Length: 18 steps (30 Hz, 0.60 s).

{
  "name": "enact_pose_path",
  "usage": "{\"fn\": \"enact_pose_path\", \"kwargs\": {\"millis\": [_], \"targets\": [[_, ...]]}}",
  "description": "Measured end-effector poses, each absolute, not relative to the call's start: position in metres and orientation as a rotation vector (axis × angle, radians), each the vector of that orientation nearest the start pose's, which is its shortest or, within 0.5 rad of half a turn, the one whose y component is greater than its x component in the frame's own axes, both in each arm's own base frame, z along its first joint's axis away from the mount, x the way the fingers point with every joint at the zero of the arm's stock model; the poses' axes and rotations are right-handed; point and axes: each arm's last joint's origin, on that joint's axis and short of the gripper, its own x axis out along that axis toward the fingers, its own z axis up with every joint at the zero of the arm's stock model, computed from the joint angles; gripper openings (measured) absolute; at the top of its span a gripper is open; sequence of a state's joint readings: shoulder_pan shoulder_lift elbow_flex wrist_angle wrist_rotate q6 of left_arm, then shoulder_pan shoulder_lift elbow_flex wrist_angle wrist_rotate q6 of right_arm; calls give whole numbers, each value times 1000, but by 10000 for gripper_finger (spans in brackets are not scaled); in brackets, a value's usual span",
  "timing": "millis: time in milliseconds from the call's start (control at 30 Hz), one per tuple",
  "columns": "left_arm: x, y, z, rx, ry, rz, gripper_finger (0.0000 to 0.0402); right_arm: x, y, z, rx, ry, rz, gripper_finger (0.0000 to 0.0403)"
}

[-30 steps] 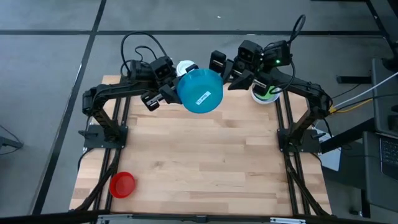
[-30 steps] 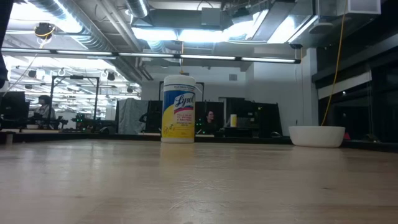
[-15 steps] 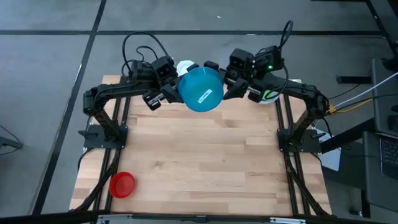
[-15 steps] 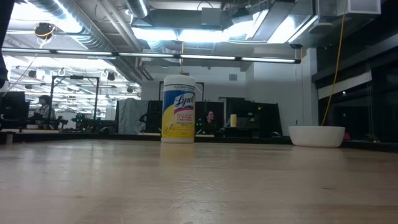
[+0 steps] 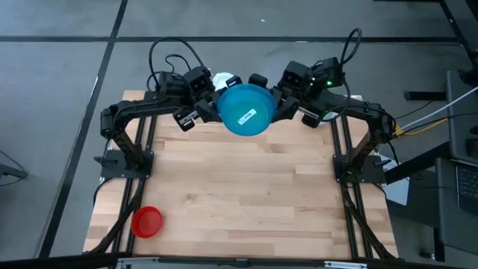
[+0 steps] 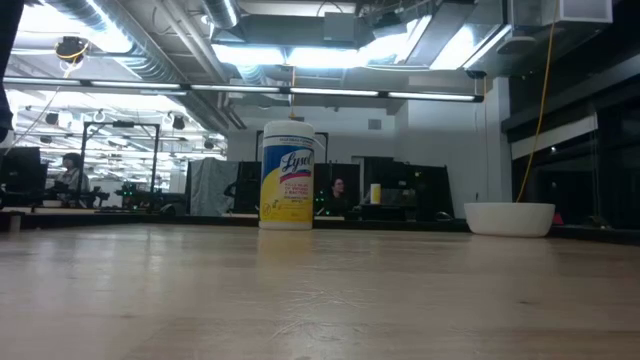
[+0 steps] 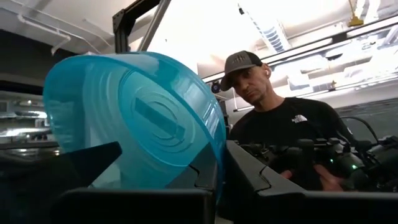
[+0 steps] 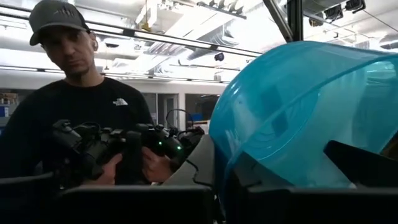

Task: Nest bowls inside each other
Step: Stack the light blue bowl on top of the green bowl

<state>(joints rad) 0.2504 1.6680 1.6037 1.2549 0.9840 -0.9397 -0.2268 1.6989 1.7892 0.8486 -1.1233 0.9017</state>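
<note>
A light blue bowl (image 5: 245, 110) hangs high over the table's far edge, its underside with a white label facing up. My left gripper (image 5: 215, 112) is shut on its left side and my right gripper (image 5: 275, 107) is shut on its right side. The red bowl (image 5: 147, 221) rests on its base near the table's near left corner. In the low view a white bowl (image 6: 509, 218) stands on its base at the far right. The other bowls are hidden. My left gripper pinches the light blue bowl's rim (image 7: 217, 163) between its two fingers, on the bowl's left side, coming from the table's left and slanting upward. The bowl is lifted clear of the table and tilted. My right gripper pinches the bowl's rim (image 8: 225, 163) on the opposite, right side, with the wall between its two fingers. It comes from the table's right, slanting upward. The bowl hangs between the two grippers, clear of the table.
A tall white container with a yellow label (image 6: 287, 175) stands at the far edge, partly under the held bowl (image 5: 222, 78). A person (image 7: 283, 124) stands beyond the near edge. The wooden tabletop (image 5: 246, 194) lies bare between the arms and the red bowl.
My right gripper has moved toward the table's left, up to the light blue bowl, and has shut on its right rim. The bowl has stayed aloft in my left gripper's hold.
</note>
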Motion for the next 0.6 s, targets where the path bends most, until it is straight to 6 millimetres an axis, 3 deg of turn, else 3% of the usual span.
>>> {"fn": "enact_pose_path", "kwargs": {"millis": [600], "targets": [[315,74,486,-179,-412,-1050,111,339,-58,515,299,-272,1022,1]]}}
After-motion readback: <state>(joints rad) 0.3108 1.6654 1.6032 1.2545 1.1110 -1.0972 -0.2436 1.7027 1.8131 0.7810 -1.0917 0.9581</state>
